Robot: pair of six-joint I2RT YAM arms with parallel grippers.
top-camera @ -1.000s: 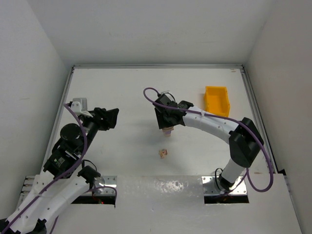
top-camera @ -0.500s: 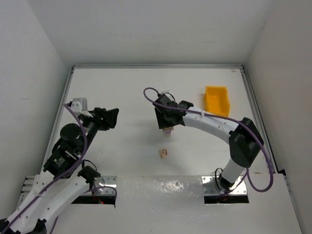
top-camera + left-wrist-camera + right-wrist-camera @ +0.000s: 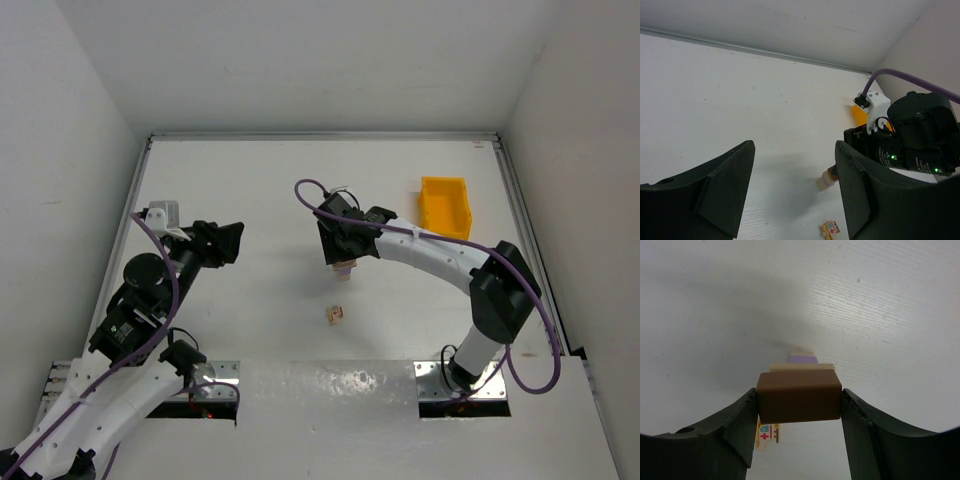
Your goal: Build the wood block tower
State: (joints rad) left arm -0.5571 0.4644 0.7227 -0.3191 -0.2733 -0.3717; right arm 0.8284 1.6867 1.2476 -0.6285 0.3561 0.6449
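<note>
The wood block tower [image 3: 343, 270] stands mid-table: a pale tan block [image 3: 801, 367] over a lilac one [image 3: 803, 359], with a dark reddish-brown block [image 3: 797, 396] on top. My right gripper [image 3: 799, 407] is shut on that brown block, a finger pressed against each end. Seen in the left wrist view, the tower [image 3: 826, 180] is partly behind the right finger. A loose pale block with a red cross [image 3: 335, 314] lies on the table just in front of the tower. My left gripper [image 3: 228, 243] hangs open and holds nothing, well to the left.
A yellow plastic bin [image 3: 445, 205] sits at the back right, beyond the right arm [image 3: 440, 255]. White walls enclose the table on three sides. Both arm bases stand on the metal plates [image 3: 455, 385] at the near edge.
</note>
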